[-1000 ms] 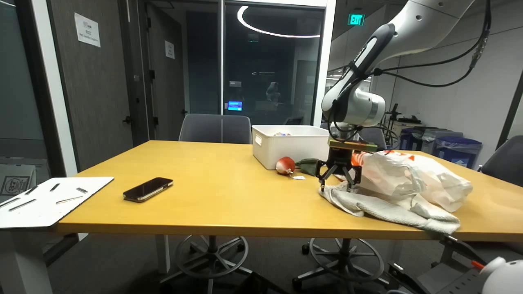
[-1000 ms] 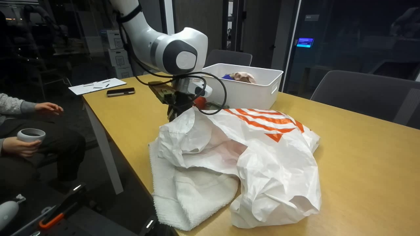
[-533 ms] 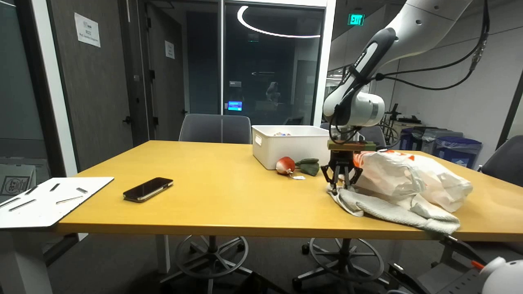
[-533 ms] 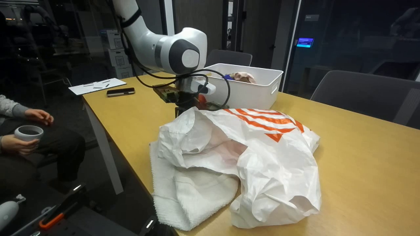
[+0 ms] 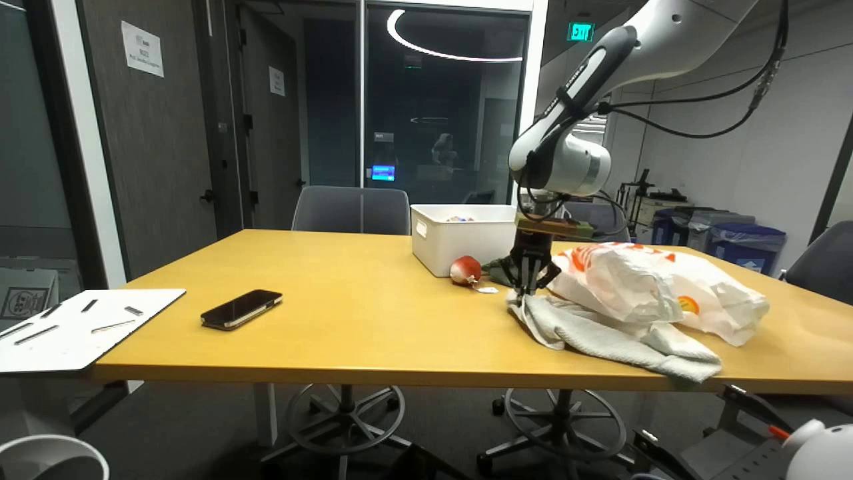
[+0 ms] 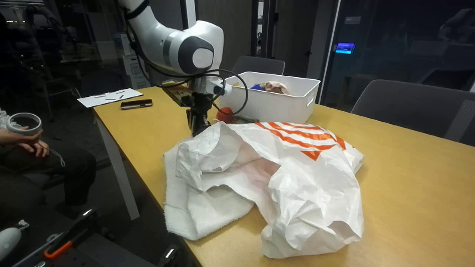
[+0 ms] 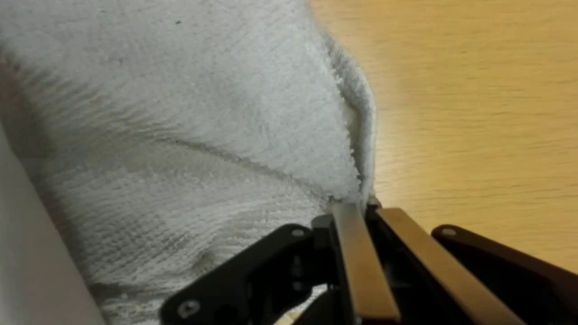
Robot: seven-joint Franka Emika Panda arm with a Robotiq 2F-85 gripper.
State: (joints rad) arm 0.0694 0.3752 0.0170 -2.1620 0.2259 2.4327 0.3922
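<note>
My gripper [image 5: 526, 292] points down at the table and is shut on a corner of a white towel [image 5: 606, 340]. In the wrist view the towel [image 7: 235, 90] runs into the narrow gap between the fingertips, its folded edge pinched there. The crumpled towel lies on the table, partly beneath a white plastic bag [image 5: 620, 280] with orange print. In an exterior view the bag [image 6: 315, 196] hides the fingertips. A red, onion-like item [image 5: 465, 270] and a dark green item [image 5: 496, 272], partly covered by the gripper, lie close by.
A white bin [image 5: 460, 243] with a few things inside stands behind the gripper. On the table are a phone [image 5: 241, 310] and a white board [image 5: 143, 308] with dark strips. A seated person holds a cup [image 6: 24, 128] beyond the table edge. Chairs stand around.
The fingers have closed on the towel's corner. In the last half second the gripper moved toward the bin's side, dragging the towel along and shifting the bag slightly. The person's cup rose.
</note>
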